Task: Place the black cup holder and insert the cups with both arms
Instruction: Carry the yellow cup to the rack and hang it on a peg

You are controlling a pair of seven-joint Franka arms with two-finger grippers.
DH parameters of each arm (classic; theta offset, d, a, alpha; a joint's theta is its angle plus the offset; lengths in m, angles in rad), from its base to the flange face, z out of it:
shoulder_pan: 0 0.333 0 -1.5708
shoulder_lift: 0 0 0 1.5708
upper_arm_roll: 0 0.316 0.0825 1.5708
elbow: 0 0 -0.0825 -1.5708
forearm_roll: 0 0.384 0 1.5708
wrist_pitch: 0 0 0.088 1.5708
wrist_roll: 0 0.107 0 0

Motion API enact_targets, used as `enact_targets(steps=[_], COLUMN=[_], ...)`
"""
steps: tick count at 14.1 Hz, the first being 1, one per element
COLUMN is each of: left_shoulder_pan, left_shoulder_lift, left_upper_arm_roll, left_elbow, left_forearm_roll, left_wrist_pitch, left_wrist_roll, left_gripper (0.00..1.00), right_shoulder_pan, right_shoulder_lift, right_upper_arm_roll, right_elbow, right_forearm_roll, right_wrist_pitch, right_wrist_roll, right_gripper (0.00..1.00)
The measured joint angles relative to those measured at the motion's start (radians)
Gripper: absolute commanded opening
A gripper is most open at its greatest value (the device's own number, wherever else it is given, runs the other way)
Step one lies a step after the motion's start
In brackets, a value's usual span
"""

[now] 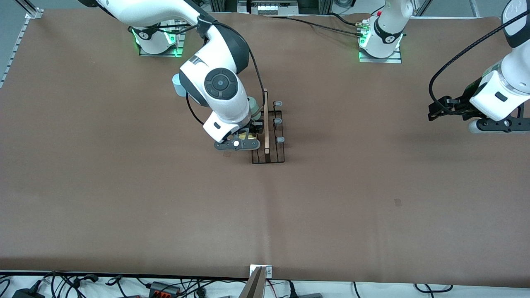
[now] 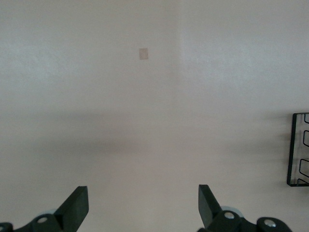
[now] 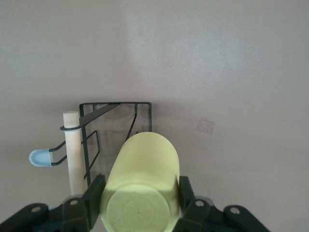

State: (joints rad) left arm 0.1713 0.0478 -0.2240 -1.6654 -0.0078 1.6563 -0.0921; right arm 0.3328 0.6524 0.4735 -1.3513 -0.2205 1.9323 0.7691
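Observation:
The black cup holder [image 1: 269, 136] stands mid-table, its wooden rod [image 1: 266, 124] on top and three grey-blue capped prongs [image 1: 278, 121] showing. My right gripper [image 1: 249, 133] is shut on the yellow cup [image 1: 244, 135], lying sideways beside the rod on the right arm's side. In the right wrist view the cup [image 3: 142, 179] sits between my fingers [image 3: 94, 193], its mouth toward the holder [image 3: 116, 121]. A mint green cup [image 1: 254, 104] shows by the holder, half hidden by the arm. The light blue cup [image 1: 178, 85] stands farther back. My left gripper [image 1: 433, 112] waits open and empty at its table end.
A small tape mark [image 1: 397, 202] lies on the brown table cover nearer the camera. Cables and a metal mount [image 1: 261, 273] run along the table's near edge. The left wrist view shows bare cover and the holder's edge [image 2: 299, 150].

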Motion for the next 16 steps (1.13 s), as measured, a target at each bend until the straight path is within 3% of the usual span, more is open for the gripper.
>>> enact_targets(steps=[16], left_shoulder_pan=[0.001], left_shoulder_lift=[0.000], left_upper_arm_roll=[0.000], left_elbow=[0.000], left_forearm_roll=[0.000], left_wrist_pitch=[-0.009], left_wrist_roll=[0.000], left_gripper=[1.00], right_shoulder_pan=[0.029], right_shoulder_lift=[0.070], right_upper_arm_roll=[-0.001], right_elbow=[-0.001], right_forearm_roll=[-0.008], right_wrist_pitch=[0.077], right_wrist_roll=[0.020], right_gripper=[0.24])
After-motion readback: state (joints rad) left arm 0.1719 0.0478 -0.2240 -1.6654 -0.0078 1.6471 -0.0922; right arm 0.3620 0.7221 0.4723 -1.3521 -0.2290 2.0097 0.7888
